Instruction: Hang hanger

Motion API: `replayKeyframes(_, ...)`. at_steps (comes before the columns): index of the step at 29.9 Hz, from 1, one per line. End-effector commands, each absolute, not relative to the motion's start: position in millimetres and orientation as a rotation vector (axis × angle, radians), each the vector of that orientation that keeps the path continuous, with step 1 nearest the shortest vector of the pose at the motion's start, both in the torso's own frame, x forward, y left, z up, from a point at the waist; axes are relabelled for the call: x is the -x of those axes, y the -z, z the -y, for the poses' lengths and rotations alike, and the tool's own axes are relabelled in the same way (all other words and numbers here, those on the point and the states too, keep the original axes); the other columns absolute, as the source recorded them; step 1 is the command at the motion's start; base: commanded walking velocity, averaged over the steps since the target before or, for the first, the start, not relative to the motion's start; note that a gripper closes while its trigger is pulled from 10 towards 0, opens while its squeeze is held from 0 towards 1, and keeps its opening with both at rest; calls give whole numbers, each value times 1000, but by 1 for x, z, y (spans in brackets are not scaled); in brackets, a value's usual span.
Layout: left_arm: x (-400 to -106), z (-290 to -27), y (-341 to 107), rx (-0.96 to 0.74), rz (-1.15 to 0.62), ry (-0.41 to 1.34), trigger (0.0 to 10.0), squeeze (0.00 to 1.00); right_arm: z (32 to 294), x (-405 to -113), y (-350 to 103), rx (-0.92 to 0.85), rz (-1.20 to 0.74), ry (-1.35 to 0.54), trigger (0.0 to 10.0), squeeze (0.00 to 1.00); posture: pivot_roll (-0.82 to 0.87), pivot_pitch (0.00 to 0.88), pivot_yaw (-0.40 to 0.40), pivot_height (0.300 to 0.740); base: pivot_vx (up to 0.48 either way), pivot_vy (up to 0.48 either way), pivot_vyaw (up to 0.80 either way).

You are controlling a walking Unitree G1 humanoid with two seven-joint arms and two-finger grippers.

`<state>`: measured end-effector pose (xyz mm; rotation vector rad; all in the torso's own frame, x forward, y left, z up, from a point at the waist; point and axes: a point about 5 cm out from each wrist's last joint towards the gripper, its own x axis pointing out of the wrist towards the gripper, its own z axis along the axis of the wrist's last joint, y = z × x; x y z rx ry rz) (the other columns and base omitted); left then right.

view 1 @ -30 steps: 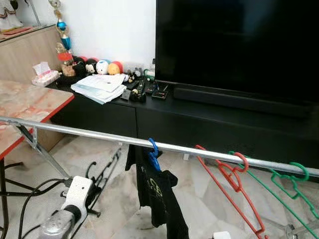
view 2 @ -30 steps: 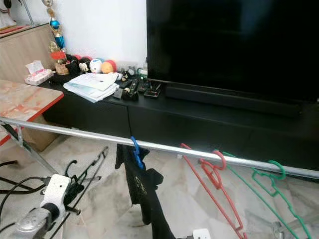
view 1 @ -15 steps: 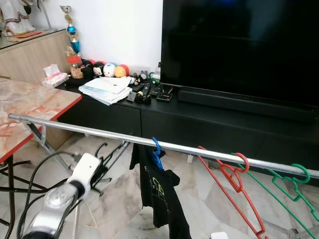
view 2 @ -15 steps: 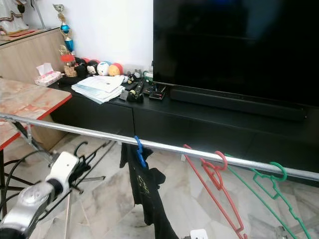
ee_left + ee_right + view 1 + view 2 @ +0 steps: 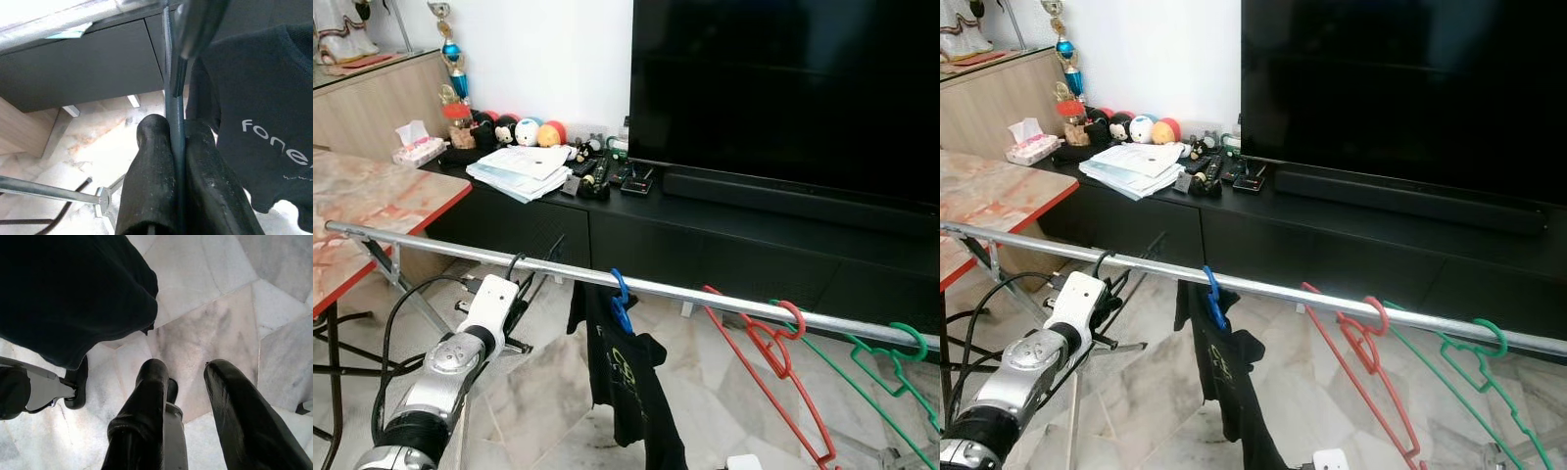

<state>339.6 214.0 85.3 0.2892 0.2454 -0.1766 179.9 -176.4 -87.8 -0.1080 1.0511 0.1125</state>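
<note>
Left eye view: the left arm reaches up from the lower left corner, its white wrist raised toward the rail (image 5: 705,294). The left tool (image 5: 533,284) sits just under the rail, holding a black hanger (image 5: 514,266) whose hook curls up at the rail; whether it rests on the rail I cannot tell. Three more hangers hang on the rail: a blue one (image 5: 619,299) carrying a black shirt (image 5: 622,377), a red one (image 5: 769,338) and a green one (image 5: 881,352), the last two bare plastic frames. Behind stands a black surface (image 5: 705,230) with one TV (image 5: 783,93) and a stack of papers (image 5: 521,171) near its left end.

Right eye view: the same scene, the hanger's hook (image 5: 1100,262) touching or nearly touching the rail left of the blue one.

Left wrist view: the left tool's fingers (image 5: 151,181) are pressed together on the thin dark bar of the hanger (image 5: 172,98), which runs up to the rail (image 5: 63,22). The shirt (image 5: 254,122), with white lettering, hangs beside it.

Right wrist view: the right tool (image 5: 186,377) hangs low over marble floor (image 5: 220,293), fingers spread and holding nothing.
</note>
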Motion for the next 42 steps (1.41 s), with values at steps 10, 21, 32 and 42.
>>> replayKeyframes(10, -358, -216, -91, -273, -311, 49, 10000, 0, 176, -182, 87, 110, -1048, -107, 10000, 0, 20, 0, 30, 740, 0, 0, 0)
replayKeyframes(21, -362, -223, -89, -265, -394, -24, 10000, 0, 177, -182, 87, 113, -1051, -104, 10000, 0, 4, 0, 30, 740, 0, 0, 0)
replayKeyframes(32, -353, -211, -68, -286, -511, 83, 10000, 0, 178, -182, 87, 114, -1050, -95, 10000, 0, -9, 0, 33, 740, 0, 0, 0)
replayKeyframes(42, -352, -211, -68, -253, -482, 90, 10000, 0, 176, -181, 87, 107, -1050, -95, 10000, 0, -11, 0, 48, 740, 0, 0, 0)
